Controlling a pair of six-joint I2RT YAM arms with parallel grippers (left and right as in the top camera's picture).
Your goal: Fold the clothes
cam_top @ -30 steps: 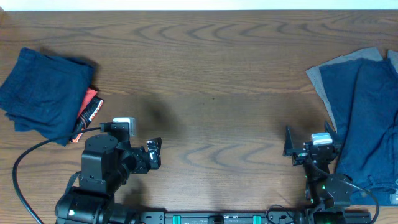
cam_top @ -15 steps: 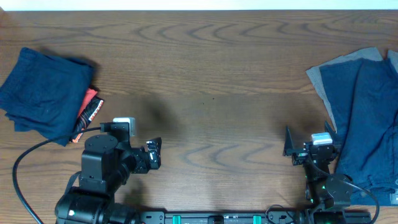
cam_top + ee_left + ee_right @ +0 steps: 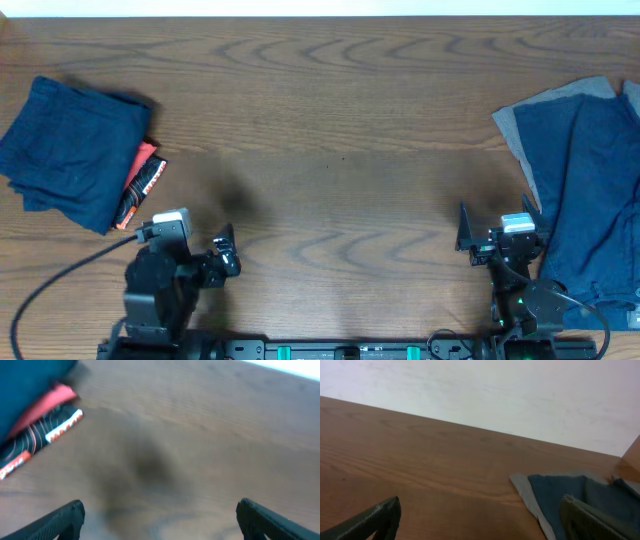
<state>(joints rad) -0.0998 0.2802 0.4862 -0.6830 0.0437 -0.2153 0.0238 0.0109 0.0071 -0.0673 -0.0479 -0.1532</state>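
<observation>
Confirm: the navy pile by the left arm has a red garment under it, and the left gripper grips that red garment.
Wrong on the grip: the left wrist view shows the left gripper open and empty, apart from the red garment under the navy pile.

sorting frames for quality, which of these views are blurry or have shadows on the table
Left wrist view: soft and smeared throughout, the black printed garment readable only roughly, with a dark shadow patch on the table. Overhead view: sharp, evenly lit, a faint shadow on the wood left of centre. Right wrist view: fairly crisp, the grey-edged navy garment clear, no glare.
</observation>
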